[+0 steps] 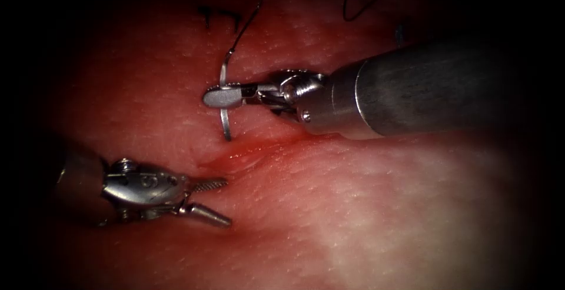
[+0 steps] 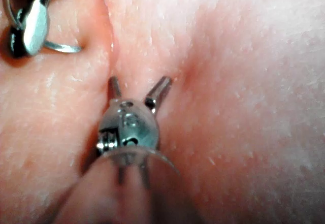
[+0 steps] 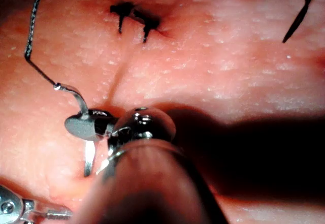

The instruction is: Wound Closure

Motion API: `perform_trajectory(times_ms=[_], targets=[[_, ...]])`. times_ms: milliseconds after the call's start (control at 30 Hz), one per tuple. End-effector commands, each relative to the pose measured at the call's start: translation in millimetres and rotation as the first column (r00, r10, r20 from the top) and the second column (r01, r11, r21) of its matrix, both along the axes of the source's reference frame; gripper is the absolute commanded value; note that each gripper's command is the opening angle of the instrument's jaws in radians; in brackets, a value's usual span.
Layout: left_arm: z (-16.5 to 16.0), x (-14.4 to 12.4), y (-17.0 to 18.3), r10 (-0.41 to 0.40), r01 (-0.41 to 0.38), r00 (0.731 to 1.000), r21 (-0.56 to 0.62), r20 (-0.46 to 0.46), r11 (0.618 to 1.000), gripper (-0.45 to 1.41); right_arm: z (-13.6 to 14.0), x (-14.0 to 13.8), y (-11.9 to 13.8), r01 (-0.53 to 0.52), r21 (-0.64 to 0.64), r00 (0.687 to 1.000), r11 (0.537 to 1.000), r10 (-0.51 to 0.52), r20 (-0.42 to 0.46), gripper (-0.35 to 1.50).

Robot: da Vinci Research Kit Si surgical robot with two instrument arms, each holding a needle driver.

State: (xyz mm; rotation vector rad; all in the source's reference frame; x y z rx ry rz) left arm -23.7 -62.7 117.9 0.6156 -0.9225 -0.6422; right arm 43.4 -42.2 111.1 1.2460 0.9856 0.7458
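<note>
Right arm's tool (image 1: 222, 97) enters from the right; its fingers are clamped across the curved needle (image 1: 224, 105) at about mid-curve, nearer the swaged end. The needle stands roughly upright above the tissue (image 1: 365, 207), its swaged end uppermost and joined to the thread (image 1: 250, 16), its point end reaching down to the surface just above the left end of the cut (image 1: 247, 156); whether the tip has entered the tissue cannot be told. Left arm's tool (image 1: 219, 202) sits low on the left, fingers apart and holding nothing, tips just short of the cut's left end, one finger's toothed face turned up. Red fluid (image 1: 250, 152) glistens along the cut. The thread runs up from the needle and is cut off at the frame edge; a separate loop of thread (image 1: 359, 2) lies further right, its course hard to follow in the dark. The left wrist view shows the left tool's fingers (image 2: 159, 93) splayed in a V over the tissue, with the right tool (image 2: 34, 28) and a stretch of needle (image 2: 61, 46) beyond. The right wrist view adds a dark earlier stitch (image 3: 134, 16) in the skin well away from the cut and the thread (image 3: 31, 26) curving away from the needle's swage (image 3: 62, 87).
</note>
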Motion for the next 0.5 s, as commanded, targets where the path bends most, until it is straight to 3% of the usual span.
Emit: perform_trajectory(times_ms=[33, 133, 167, 233, 500], targets=[[0.6, -0.2, -1.1, 0.001, -0.001, 1.000, 0.007, -0.001, 1.000, 0.39, 0.0, 0.5, -1.5, 0.025, -0.001, 1.000, 1.000, -0.025, -0.005, -0.35], [0.8, 0.3, -1.0, 0.000, 0.000, 1.000, 0.017, 0.000, 1.000, 0.39, -0.5, -0.1, -3.0, 0.053, -0.045, 0.999, 0.998, -0.053, -0.009, -0.35], [0.8, 0.5, -1.0, 0.002, -0.002, 1.000, 0.016, 0.001, 1.000, 0.39, -0.9, -0.7, -3.8, 0.039, -0.199, 0.997, 0.979, -0.052, -0.060, -0.35], [0.9, 0.6, -1.0, 0.003, -0.003, 1.000, 0.016, 0.001, 1.000, 0.39, -1.1, -1.3, -4.7, 0.019, -0.323, 0.994, 0.946, -0.053, -0.099, -0.35], [0.9, 0.5, -1.1, -0.002, 0.002, 1.000, 0.020, -0.001, 1.000, 0.42, -1.6, -2.9, -5.8, -0.058, -0.579, 0.989, 0.813, -0.033, -0.146, -0.35]])
